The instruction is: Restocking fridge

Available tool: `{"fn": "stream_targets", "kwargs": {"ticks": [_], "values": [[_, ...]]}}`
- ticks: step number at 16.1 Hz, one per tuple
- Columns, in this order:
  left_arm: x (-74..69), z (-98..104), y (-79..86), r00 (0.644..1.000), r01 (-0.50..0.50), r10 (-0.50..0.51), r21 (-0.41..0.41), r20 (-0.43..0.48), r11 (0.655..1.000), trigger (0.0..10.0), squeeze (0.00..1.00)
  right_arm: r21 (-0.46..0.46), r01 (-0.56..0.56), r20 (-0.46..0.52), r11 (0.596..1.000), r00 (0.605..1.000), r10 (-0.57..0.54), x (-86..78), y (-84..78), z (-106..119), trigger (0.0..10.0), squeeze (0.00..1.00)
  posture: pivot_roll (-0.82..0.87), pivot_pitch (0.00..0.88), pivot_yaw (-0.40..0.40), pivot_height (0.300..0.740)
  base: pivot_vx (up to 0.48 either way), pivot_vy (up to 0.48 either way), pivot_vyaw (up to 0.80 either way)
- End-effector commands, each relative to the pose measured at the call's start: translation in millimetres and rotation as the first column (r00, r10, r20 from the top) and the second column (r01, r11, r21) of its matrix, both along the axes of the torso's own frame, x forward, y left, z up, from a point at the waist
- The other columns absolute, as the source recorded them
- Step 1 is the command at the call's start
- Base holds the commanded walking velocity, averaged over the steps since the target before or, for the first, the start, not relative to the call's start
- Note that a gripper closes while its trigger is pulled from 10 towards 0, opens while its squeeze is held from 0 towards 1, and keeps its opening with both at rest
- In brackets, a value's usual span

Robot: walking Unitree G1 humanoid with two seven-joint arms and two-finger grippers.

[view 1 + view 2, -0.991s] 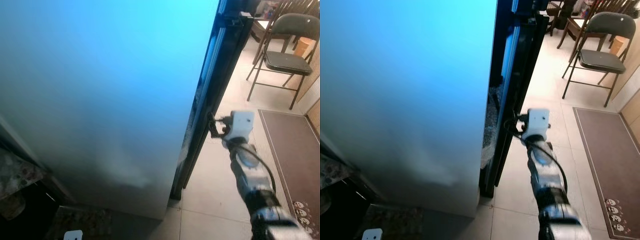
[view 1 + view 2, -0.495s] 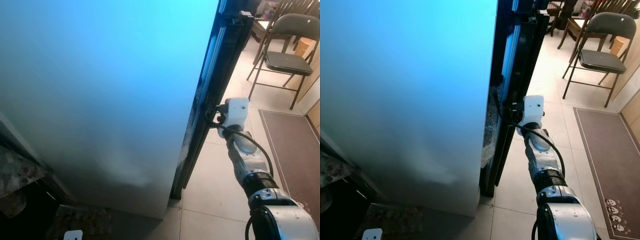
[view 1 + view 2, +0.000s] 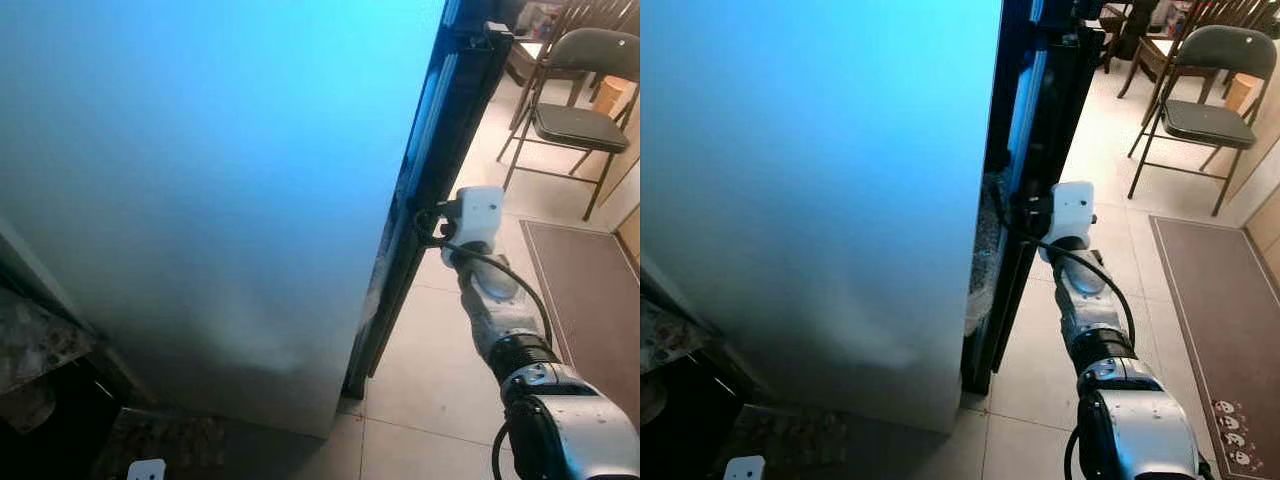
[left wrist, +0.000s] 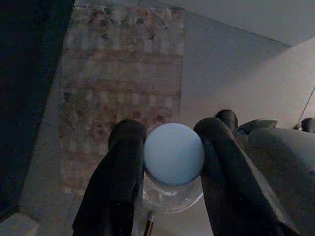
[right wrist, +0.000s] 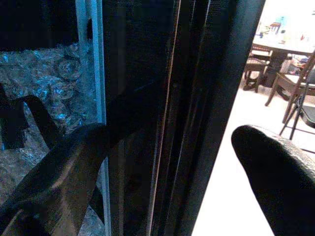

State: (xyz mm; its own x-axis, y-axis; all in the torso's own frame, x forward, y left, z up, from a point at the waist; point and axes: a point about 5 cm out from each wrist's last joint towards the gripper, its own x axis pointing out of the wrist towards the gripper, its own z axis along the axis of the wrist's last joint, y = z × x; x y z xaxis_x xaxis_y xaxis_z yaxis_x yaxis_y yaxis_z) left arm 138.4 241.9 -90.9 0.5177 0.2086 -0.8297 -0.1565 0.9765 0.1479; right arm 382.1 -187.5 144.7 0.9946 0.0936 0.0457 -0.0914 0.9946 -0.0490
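Across the left and centre of both eye views: pale blue fridge door (image 3: 220, 170), its dark edge (image 3: 1040, 150) running down the middle. Right of that edge, right gripper (image 5: 167, 162), fingers spread apart either side of the door's edge in the wrist view, crinkled clear plastic (image 5: 49, 83) visible inside. Upper right: folding chair (image 3: 575, 100); brown mat (image 3: 1225, 310) below it. From the left wrist view: left gripper (image 4: 172, 157) pinching a pale blue round-capped clear bottle (image 4: 173, 160) between its fingers, above a patterned rug (image 4: 123, 78).
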Motion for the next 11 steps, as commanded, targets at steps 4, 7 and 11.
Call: {"fn": "stream_targets", "kwargs": {"ticks": [4, 7, 11], "values": [[-2.9, -1, -0.3, 1.0, -0.004, 0.003, -0.004, -0.009, 1.0, 10.0, 0.0, 0.002, 0.142, 0.072, 0.99, 0.987, -0.142, 2.1, -26.6, 17, 10.0, 0.0, 0.0, 0.0, 0.006, 0.74, 0.0, 0.0, 0.0], [-3.4, -1, -0.6, 1.0, 0.001, -0.001, -0.006, -0.011, 1.0, 10.0, 0.0, 0.009, 0.232, 0.081, 0.973, 0.969, -0.232, -5.0, -44.9, 12, 10.0, 0.0, 0.0, 0.0, 0.008, 0.74, 0.0, 0.0, 0.0], [-3.9, -2, -1.0, 1.0, 0.007, -0.007, -0.006, -0.014, 1.0, 10.0, 0.0, -0.024, 0.351, 0.047, 0.936, 0.936, -0.35, -23.3, -82.8, -3, 10.0, 0.0, -0.01, 0.0, 0.004, 0.74, 0.0, 0.0, 0.0]]}}
